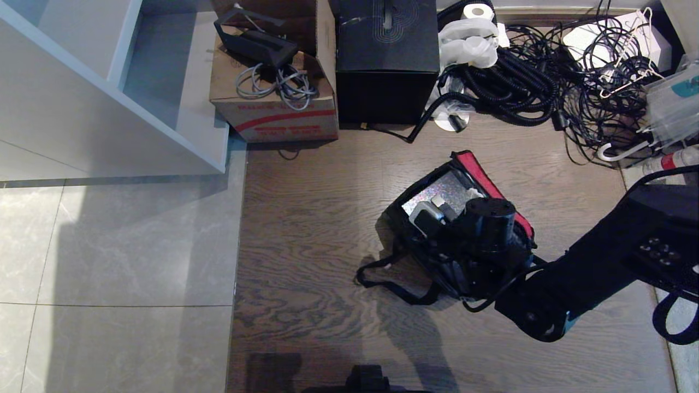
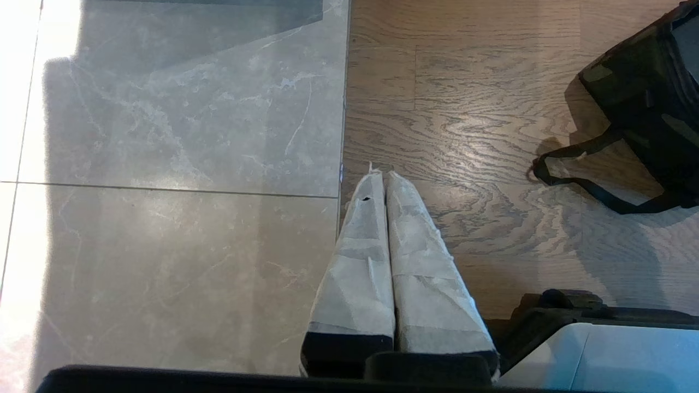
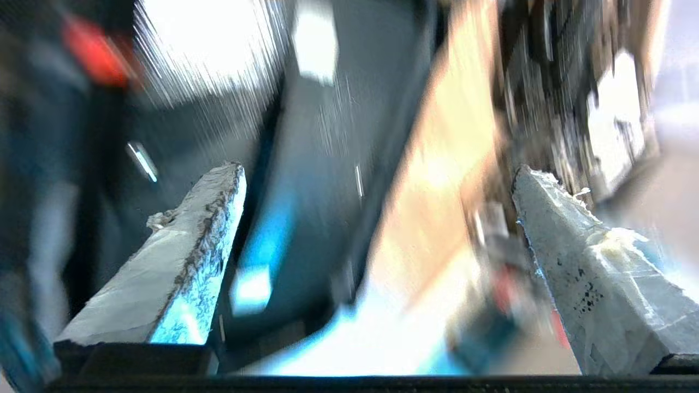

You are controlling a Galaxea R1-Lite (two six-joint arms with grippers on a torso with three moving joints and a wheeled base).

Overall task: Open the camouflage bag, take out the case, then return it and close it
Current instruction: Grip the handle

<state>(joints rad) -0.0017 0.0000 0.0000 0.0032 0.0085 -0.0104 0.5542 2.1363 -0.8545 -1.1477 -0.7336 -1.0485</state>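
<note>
Left pincer (image 2: 385,180) parked low over the floor, fingers pressed together, empty. Right pincer (image 3: 377,180) over the boxy green-brown-black camouflage fabric bag (image 1: 420,262) on the wooden floor (image 1: 306,229), fingers spread wide, holding nothing. Red-edged lid (image 1: 483,174) open; case not identifiable inside. Opening done; closing certainly remains.

Head camera looked steeply down on the floor (image 1: 306,229), left wrist faced it too, both caught the camouflage bag (image 1: 404,218), right wrist sat close, blurred
</note>
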